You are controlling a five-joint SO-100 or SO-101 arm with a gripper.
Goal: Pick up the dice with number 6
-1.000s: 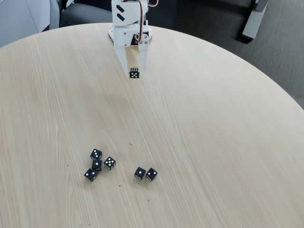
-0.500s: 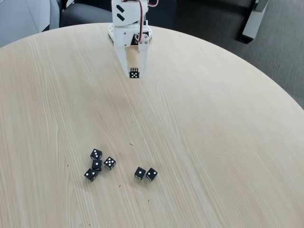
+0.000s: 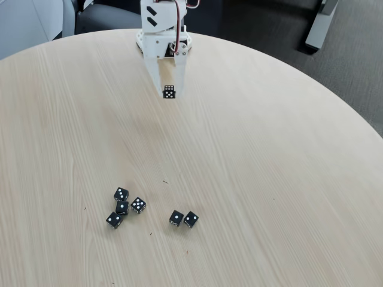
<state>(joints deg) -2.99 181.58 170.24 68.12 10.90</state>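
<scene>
1. Dice lie near the front of the round wooden table (image 3: 269, 179). They are small and black with white dots.
2. Four of them sit in a little bunch on the left side of the fixed view: one die at the front (image 3: 114, 220), one die just behind it (image 3: 122, 207), one die at the back of the bunch (image 3: 121, 194) and one die to the right (image 3: 138, 205). The front two look like they touch.
3. Two more sit side by side a bit to the right: the left die of the pair (image 3: 176, 217) and the right die of the pair (image 3: 191, 219). They don't quite touch each other.
4. Bare wood lies between them and the arm.
5. Far back, the dice with number 6 (image 3: 169, 92) is well apart from all the others. Two rows of three dots show on its top.
6. The white gripper (image 3: 169, 91) points down at the table, and its two fingers pinch that die between their tips.
7. Behind it, the white arm (image 3: 163, 27) stands at the far edge of the table, with a red wire near its top.
8. Dark floor (image 3: 269, 30) shows behind the table.
</scene>
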